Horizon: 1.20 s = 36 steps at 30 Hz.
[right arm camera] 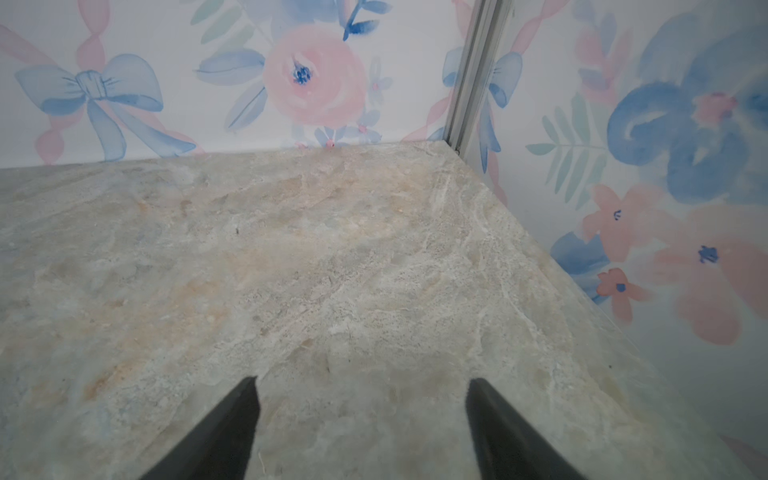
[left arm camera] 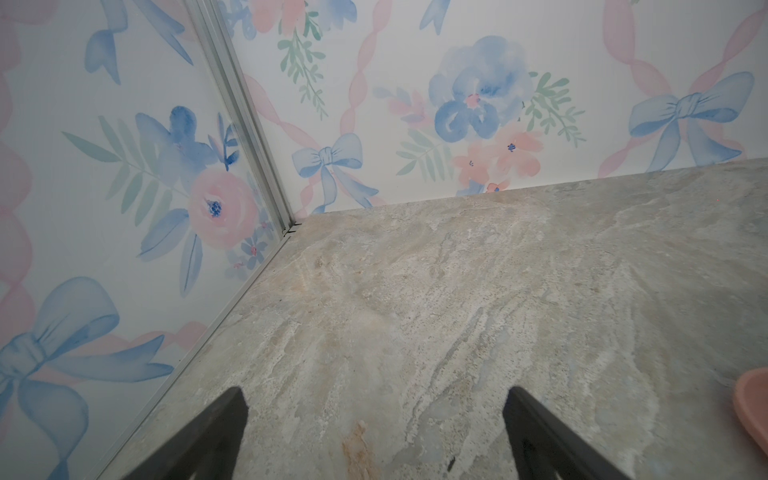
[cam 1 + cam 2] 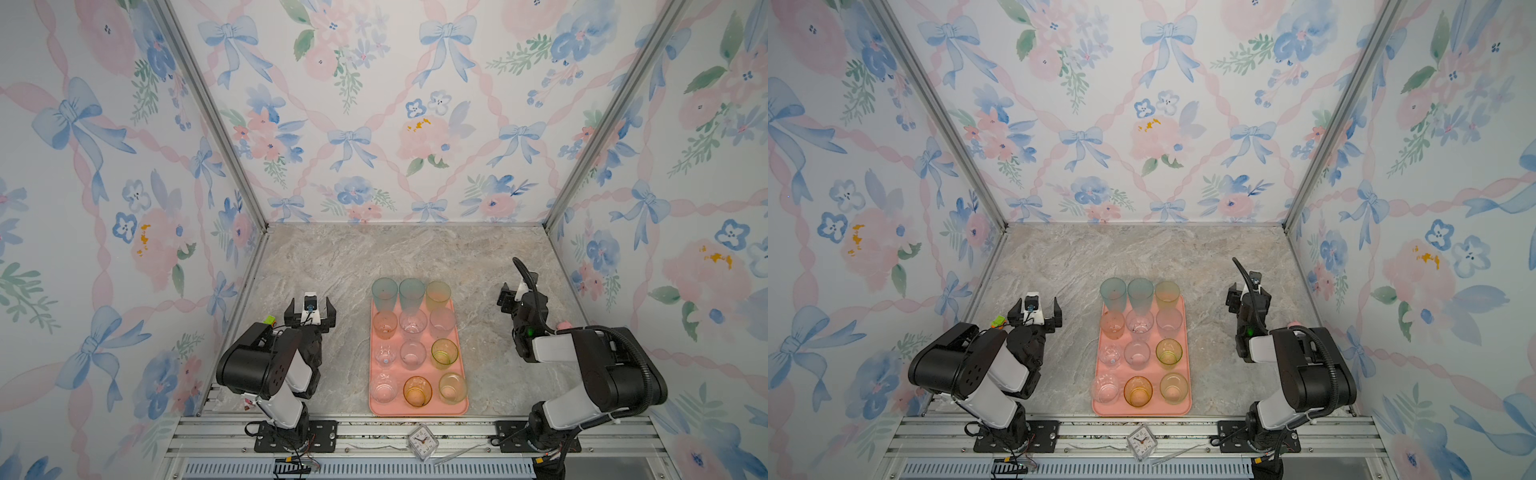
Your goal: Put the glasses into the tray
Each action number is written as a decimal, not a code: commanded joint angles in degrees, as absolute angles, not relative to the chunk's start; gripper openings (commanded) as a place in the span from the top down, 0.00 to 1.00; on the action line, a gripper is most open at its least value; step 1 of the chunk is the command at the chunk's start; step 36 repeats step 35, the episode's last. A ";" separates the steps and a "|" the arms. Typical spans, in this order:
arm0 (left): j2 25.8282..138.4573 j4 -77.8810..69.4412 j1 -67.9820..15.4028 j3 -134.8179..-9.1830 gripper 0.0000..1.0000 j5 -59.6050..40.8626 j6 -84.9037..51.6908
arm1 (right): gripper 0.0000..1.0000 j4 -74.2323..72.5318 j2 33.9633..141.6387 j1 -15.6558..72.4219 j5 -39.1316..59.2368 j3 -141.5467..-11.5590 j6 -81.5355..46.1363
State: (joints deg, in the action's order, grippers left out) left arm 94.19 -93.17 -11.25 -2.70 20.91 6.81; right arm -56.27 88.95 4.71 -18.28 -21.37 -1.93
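salmon-pink tray [image 3: 399,409], teal glasses [image 3: 385,291], amber glass [image 3: 417,390], yellow-green glass [image 3: 444,353], grey marbled table [image 3: 332,257], blue-bow pink-flower walls [image 3: 374,124]

surface: grey marbled tabletop [image 3: 332,266]; on it: salmon-pink tray [image 3: 440,410], centre, near front edge

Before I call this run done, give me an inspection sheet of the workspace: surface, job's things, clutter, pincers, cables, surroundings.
Surface: marble-look tabletop, bare around the tray.
Job's things: twelve glasses upright in the pink tray, four rows of three; none outside it.
Clutter: small clock on the front rail.
Pincers: left pincer and right pincer both open and empty, on either side of the tray.
Cables: black corrugated hose along the right arm; loose wires at the left arm's base.
Surroundings: floral wallpaper walls, aluminium frame posts.
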 commanded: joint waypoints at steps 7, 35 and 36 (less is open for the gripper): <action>94.56 -97.40 -10.99 -3.16 0.02 20.33 5.89 | 0.03 -54.45 88.92 5.45 -19.23 -21.36 -1.24; 91.61 -80.21 -8.29 -10.23 0.02 21.51 1.67 | 0.03 -54.49 88.89 5.44 -19.25 -21.36 -1.23; 91.61 -80.21 -8.29 -10.23 0.02 21.51 1.67 | 0.03 -54.49 88.89 5.44 -19.25 -21.36 -1.23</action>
